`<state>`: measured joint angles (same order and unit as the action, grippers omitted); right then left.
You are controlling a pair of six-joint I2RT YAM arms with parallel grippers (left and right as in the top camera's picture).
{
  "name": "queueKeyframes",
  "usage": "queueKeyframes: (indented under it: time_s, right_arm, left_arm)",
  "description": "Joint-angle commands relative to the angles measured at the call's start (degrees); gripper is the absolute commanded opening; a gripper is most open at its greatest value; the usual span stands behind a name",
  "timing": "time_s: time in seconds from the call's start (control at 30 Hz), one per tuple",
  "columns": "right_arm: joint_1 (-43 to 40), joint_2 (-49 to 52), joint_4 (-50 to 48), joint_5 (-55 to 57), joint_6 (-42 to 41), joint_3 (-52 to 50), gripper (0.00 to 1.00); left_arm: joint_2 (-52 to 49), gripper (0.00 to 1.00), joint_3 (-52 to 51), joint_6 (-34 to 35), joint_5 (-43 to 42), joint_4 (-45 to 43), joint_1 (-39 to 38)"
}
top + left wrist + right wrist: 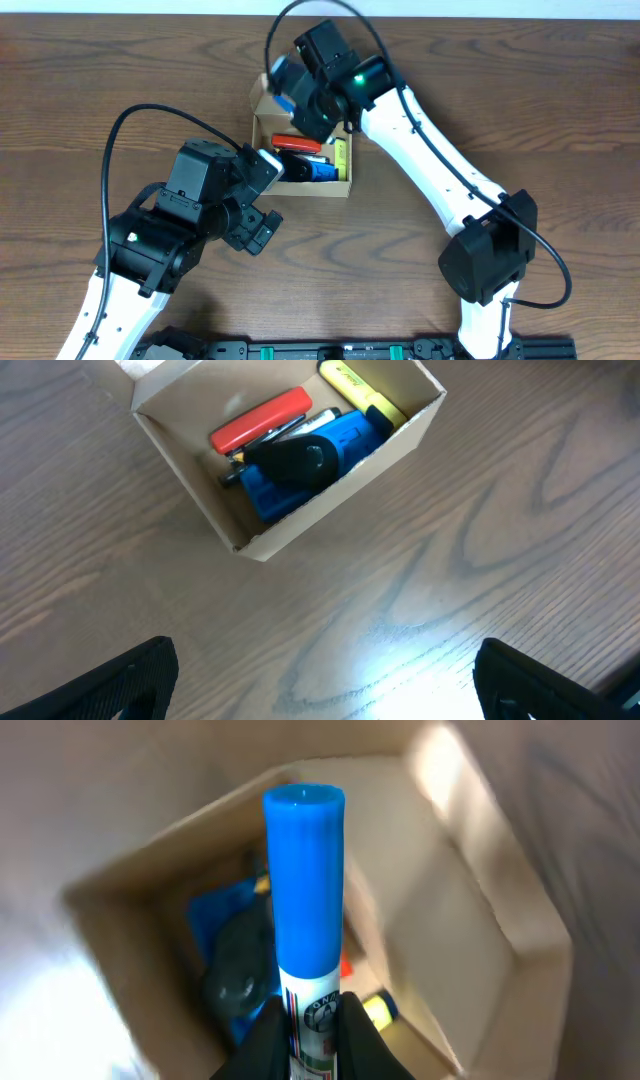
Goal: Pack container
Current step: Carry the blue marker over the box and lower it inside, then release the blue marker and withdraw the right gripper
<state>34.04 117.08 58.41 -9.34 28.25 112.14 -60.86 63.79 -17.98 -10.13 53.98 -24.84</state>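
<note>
The table (560, 120) is of dark brown wood with a clear wavy grain. Beyond its far edge a pale strip (480, 6) shows. A soft bright reflection (400, 665) lies on the wood.

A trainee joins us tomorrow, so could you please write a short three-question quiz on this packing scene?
1. True or false: the left tool is open and empty.
2. Which colour is the cap of the marker in the right tool? A red, B blue, C green.
3. Fill in: the yellow highlighter lies inside the ____.
Key: 1 true; 2 B; 3 container.
</note>
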Motion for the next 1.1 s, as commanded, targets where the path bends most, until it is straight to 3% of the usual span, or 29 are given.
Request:
queueKeyframes:
  time_s: [0.0, 0.27, 0.63, 0.67, 0.73, 0.8, 0.97, 1.07]
  right_arm:
    - [0.1, 0.3, 1.2, -4.7, 20.2, 0.5, 0.01]
    - [0.1, 0.3, 2.3, -7.6, 33.3, -4.3, 0.01]
    - [0.2, 0.4, -6.2, -8.1, 33.5, -12.9, 0.01]
    - [0.2, 0.4, -6.8, -8.1, 33.5, -13.5, 0.05]
    - [0.3, 0.4, -8.0, -8.1, 31.9, -14.4, 0.30]
    - [0.6, 0.4, -9.0, -8.1, 29.3, -14.5, 0.41]
    - [0.5, -0.5, -12.8, -7.4, 20.2, -13.5, 0.44]
    - [0.3, -2.8, -12.7, -7.1, 15.8, -12.1, 0.40]
  left_arm:
    - [0.4, 0.95, 1.1, 0.2, -0.2, 0.2, 0.2]
    - [0.4, 0.95, 1.1, 0.2, -0.2, 0.2, 0.2]
    - [0.4, 0.95, 1.1, 0.2, -0.2, 0.2, 0.2]
    - [0.4, 0.95, 1.1, 0.2, -0.2, 0.2, 0.2]
    - [0.4, 0.95, 1.1, 0.2, -0.2, 0.2, 0.2]
    - [0.4, 0.95, 1.1, 0.2, -0.2, 0.2, 0.2]
    - [0.4, 0.95, 1.1, 0.2, -0.2, 0.2, 0.2]
    - [0.4, 0.95, 1.1, 0.2, -0.2, 0.2, 0.2]
